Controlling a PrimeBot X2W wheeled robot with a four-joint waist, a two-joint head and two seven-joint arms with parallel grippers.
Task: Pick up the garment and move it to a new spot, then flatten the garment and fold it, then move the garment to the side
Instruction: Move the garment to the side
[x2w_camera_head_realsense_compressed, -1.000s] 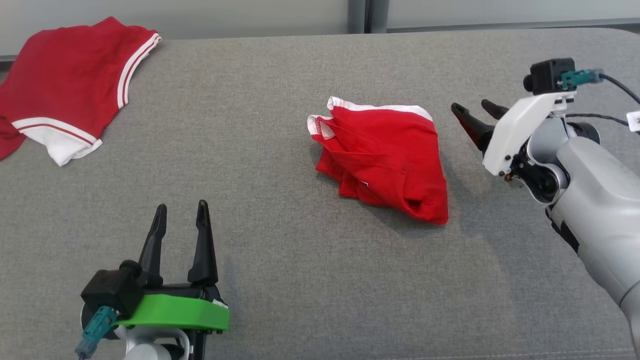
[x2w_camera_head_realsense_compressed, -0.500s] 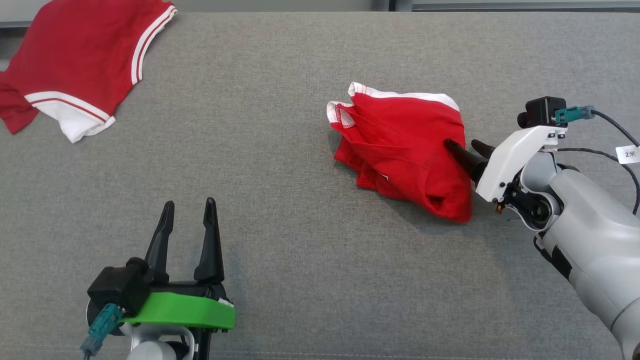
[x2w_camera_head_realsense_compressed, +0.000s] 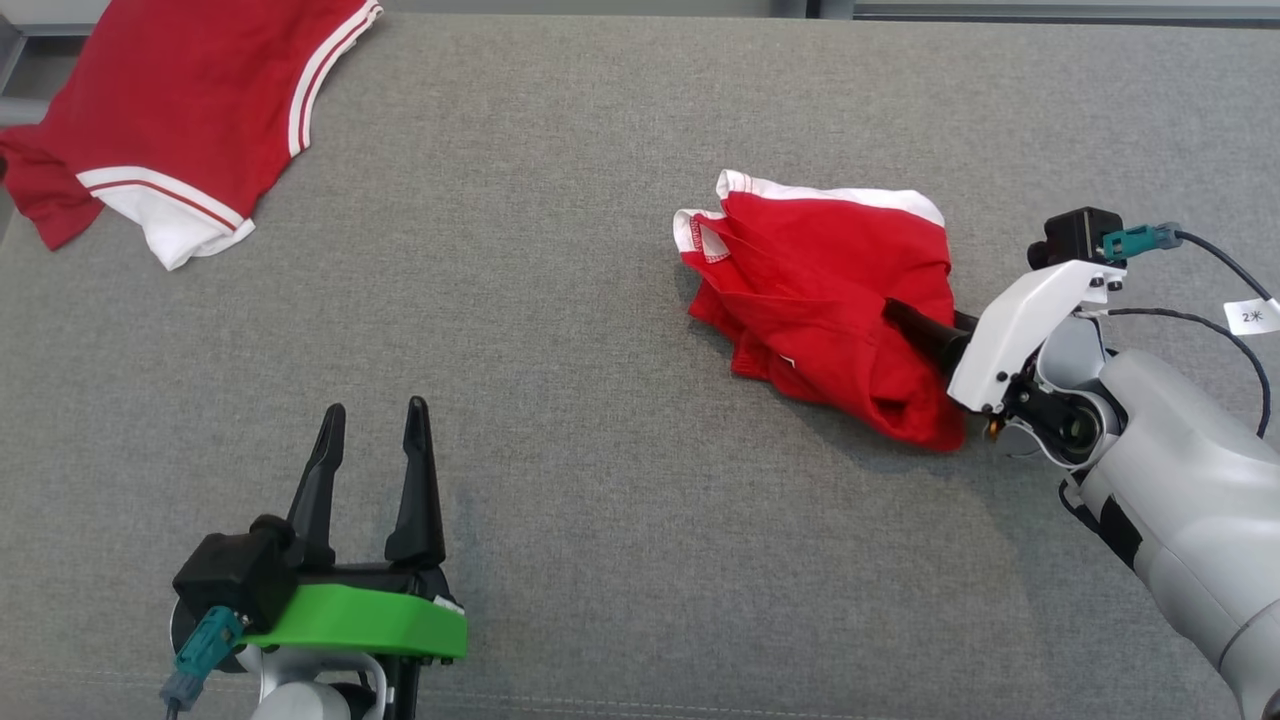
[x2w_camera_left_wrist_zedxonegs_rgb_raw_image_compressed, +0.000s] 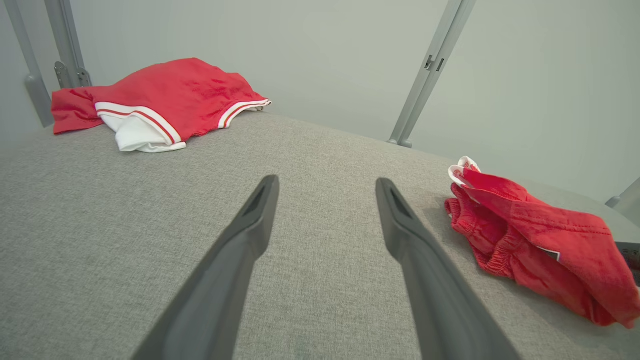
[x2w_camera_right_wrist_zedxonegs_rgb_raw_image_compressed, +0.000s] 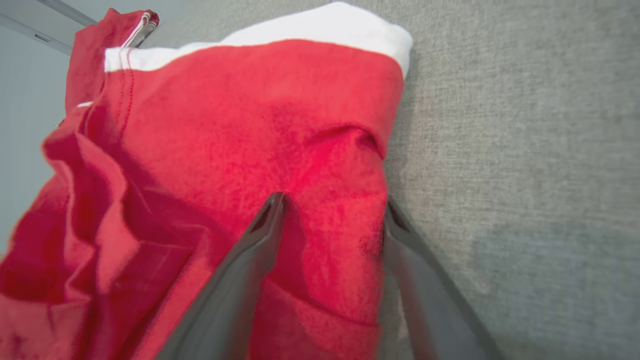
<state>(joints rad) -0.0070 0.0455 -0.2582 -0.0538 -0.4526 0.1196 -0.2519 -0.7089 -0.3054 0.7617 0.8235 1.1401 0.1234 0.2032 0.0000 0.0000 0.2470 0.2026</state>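
**Right pincer (x2w_camera_head_realsense_compressed: 924, 312) arriving at the garment (x2w_camera_head_realsense_compressed: 820, 300).** A second ago it hung well apart from the cloth's right side. Now its fingers reach over that edge, one finger (x2w_camera_head_realsense_compressed: 920, 328) lying on the red cloth. In the right wrist view the jaws stand apart with a raised fold between them, not closed on it. The pickup is judged about to begin.

The garment lies crumpled, right of centre on the grey desk (x2w_camera_head_realsense_compressed: 560, 420). It is red with a white band along its far edge, and folded over itself in loose ridges.

The left pincer (x2w_camera_head_realsense_compressed: 372, 420) hovers open and empty near the front edge. Another red garment (x2w_camera_head_realsense_compressed: 190, 110) lies at the far left corner.
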